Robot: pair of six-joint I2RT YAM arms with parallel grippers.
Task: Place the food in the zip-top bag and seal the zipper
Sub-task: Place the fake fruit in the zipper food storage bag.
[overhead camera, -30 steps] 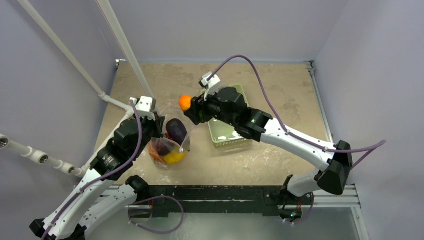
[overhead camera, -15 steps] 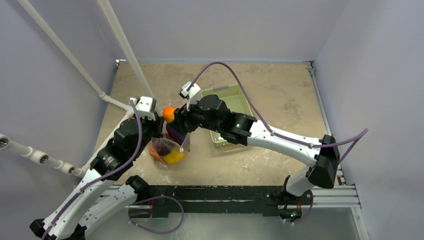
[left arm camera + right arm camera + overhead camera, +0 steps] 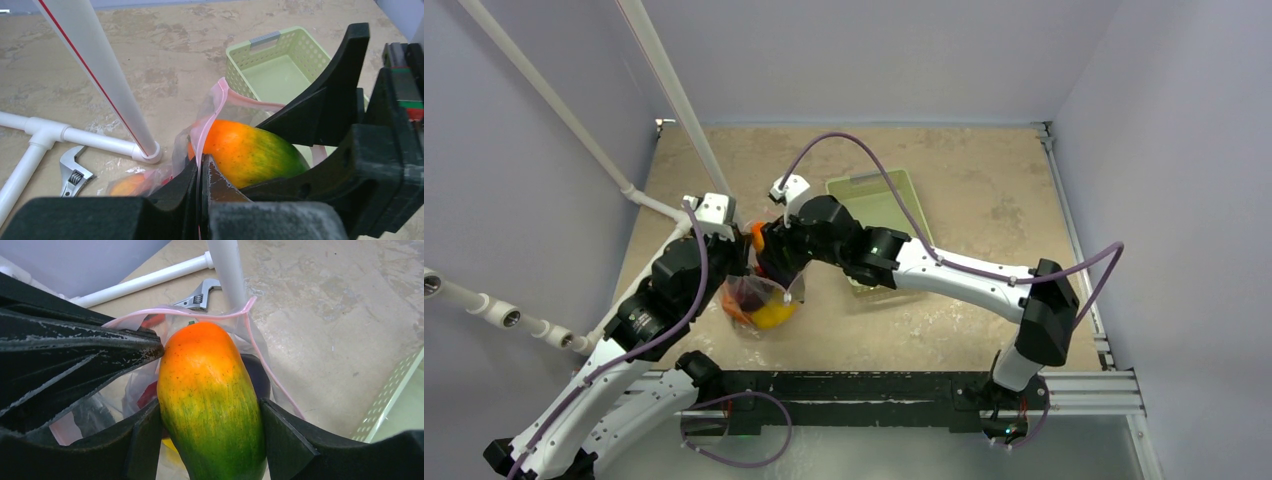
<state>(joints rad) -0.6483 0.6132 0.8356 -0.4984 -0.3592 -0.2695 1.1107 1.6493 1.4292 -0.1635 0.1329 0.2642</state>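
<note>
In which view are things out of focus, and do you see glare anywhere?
Left wrist view: the left pincer, close to the lens, looks slightly soft, while the orange-green fruit is sharp. Right wrist view: the fruit's speckles are crisp. Top external view: even light, soft shadows, no strong glare on the zip-top bag.

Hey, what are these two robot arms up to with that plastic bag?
They are packing toy food into a clear zip-top bag. The left pincer is shut on the bag's pink zipper strip, holding the mouth up and open. The right pincer grips an orange-and-green mango, poised orange tip first at the bag's mouth. A yellow pepper lies inside the bag, and the zipper is not sealed yet. A pale green basket sits beside the bag.
</note>
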